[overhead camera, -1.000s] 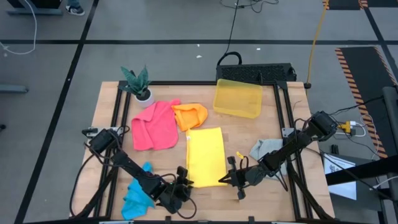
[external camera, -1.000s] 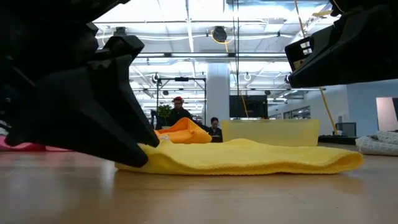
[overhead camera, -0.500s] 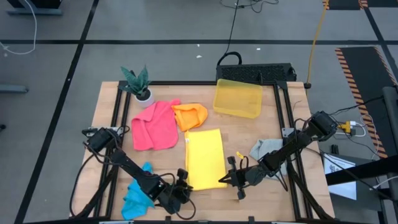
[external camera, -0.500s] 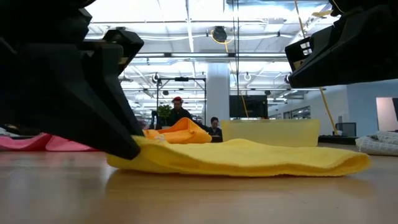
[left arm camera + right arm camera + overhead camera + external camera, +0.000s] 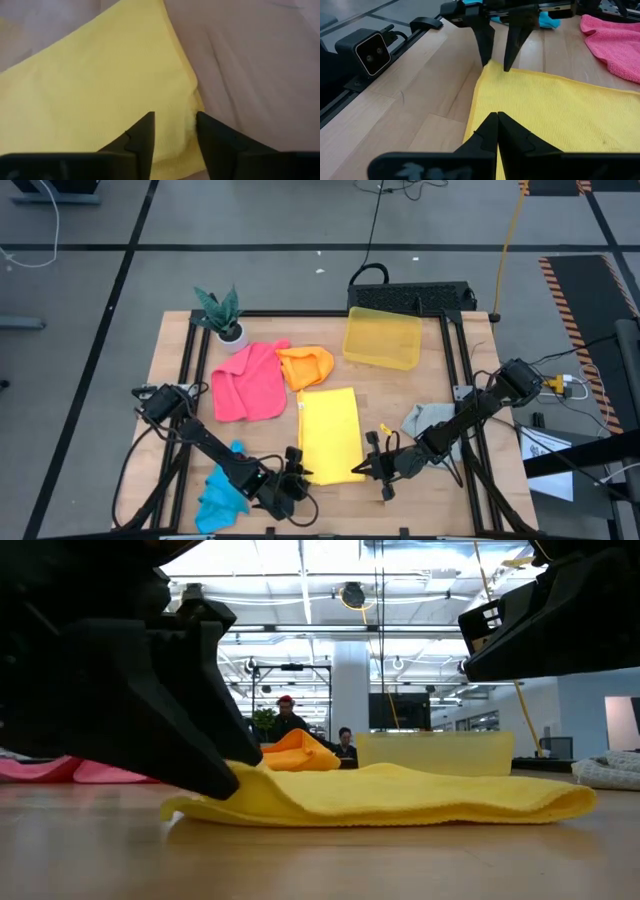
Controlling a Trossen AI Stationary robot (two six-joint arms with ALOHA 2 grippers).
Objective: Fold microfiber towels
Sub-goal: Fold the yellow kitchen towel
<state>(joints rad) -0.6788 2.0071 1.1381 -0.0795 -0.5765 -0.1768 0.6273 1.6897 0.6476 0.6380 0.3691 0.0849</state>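
While the yellow towel (image 5: 331, 433) lies folded in a long rectangle at the middle of the wooden counter (image 5: 172, 360), the left end effector (image 5: 495, 62) stands at its near left corner, its two fingers spread apart and pressing down on either side of a small bunched ridge of the cloth. The right end effector (image 5: 368, 467) sits fully closed at the near right corner, its tips raised above the towel's edge, with no cloth between them.
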